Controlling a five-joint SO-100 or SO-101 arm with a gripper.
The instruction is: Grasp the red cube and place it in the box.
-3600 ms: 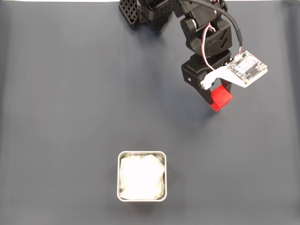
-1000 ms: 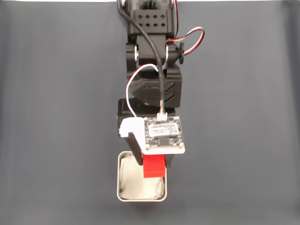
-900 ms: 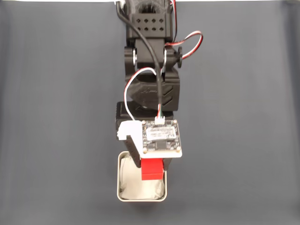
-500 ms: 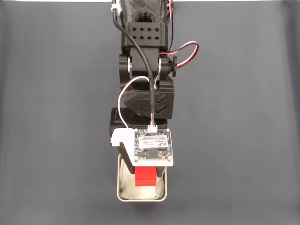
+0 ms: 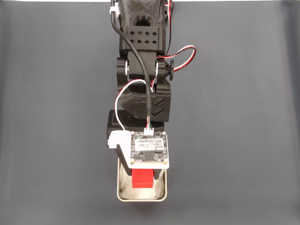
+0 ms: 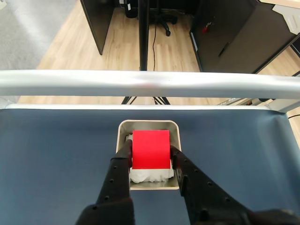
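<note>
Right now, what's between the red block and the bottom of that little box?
In the wrist view, white crumpled lining lies under the red cube, inside the box.

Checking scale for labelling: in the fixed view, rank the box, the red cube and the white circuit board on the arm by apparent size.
1. box
2. circuit board, though it sits nearer the camera, so it looks enlarged
3. red cube, partly hidden under the board

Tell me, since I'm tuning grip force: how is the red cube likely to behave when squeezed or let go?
The red cube probably stays stiff: its flat faces look undeformed between the gripper fingers. The matte surface suggests little slipping. Released, it should land flat rather than roll, likely cushioned by the crinkled white lining in the box beneath it.
</note>
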